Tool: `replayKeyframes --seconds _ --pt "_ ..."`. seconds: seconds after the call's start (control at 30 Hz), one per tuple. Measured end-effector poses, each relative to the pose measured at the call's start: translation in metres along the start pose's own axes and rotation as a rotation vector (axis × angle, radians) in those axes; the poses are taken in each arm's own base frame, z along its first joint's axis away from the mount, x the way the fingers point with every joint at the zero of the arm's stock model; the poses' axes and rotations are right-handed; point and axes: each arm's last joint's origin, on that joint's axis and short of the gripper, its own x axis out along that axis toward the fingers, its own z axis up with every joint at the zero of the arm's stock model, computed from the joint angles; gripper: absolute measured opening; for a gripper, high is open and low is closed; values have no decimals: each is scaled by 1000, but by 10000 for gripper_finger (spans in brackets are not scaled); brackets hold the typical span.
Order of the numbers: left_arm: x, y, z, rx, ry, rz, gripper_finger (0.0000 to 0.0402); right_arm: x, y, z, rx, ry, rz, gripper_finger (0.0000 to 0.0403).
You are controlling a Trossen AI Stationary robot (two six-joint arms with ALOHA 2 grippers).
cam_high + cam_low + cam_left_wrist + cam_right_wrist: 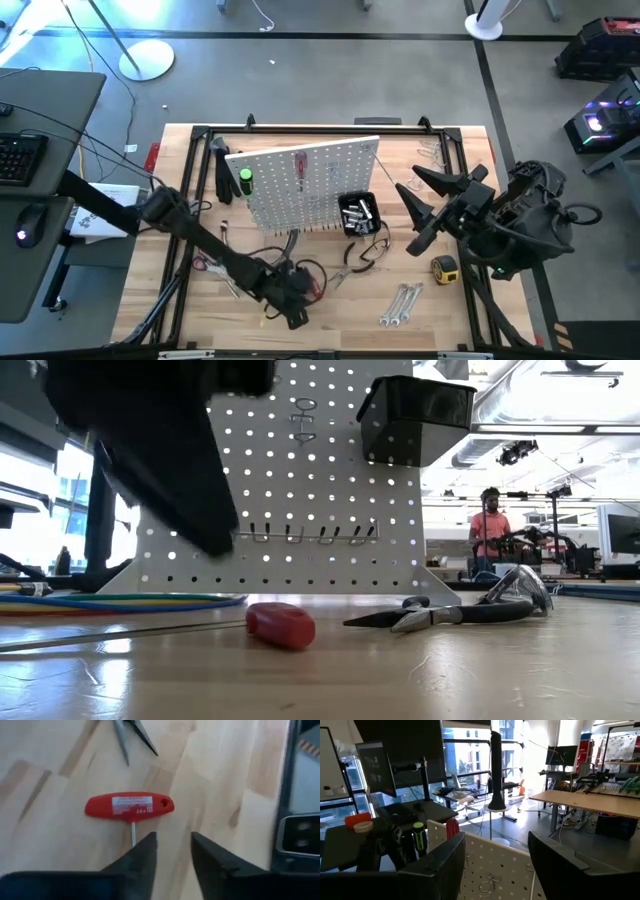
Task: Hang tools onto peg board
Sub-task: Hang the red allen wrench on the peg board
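The left arm reaches in from the table's left edge, stretched low and diagonal toward the near middle, its left gripper (292, 300) tipped down over the wood. In the left wrist view its dark, wedge-shaped fingers (145, 855) stand partly apart with only bare table between them — nothing held. Just beyond their tips lies a red T-handle screwdriver (129, 807): a smooth plastic crossbar with a white label, lying crosswise to the fingers, its thin steel shaft running back toward the gap. Black-handled pliers (445, 614) rest flat on the pale wood to its right, jaws pointing left in the low view. Behind them the peg board (305, 180) — white, perforated, with a small black bin (358, 213) — leans at mid-table. Silver wrenches (400, 305) lie near the front edge, a yellow tape measure (444, 267) beside them. The right arm waits raised at the right, its right gripper (420, 200) partly open and empty, facing the board.
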Motion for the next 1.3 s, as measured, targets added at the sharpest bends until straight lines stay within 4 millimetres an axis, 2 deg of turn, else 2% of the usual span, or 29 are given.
replayKeyframes --seconds 0.17,0.3,0.43,0.67,0.77,0.87,1.03,1.17,1.3 --pt "19 14 -2 35 75 76 200 0 0 0 -4 0 1 210" --pt "21 24 6 21 69 117 233 0 0 -1 -12 0 1 210" --pt "28 24 12 48 31 93 237 0 0 -2 -28 1 1 210" --pt "53 29 0 44 107 106 224 0 0 -2 -42 2 0 210" --pt "55 31 -3 55 80 152 209 0 0 -2 -52 2 -2 210" --pt "54 33 -1 81 79 164 167 0 0 -2 -51 2 -2 210" --pt "56 37 3 53 62 178 23 2 0 -2 -40 1 -10 210" --pt "55 36 7 -1 52 135 5 2 0 -1 -19 1 -10 210" --pt "34 33 11 26 76 121 2 2 0 -1 -37 1 -11 210"
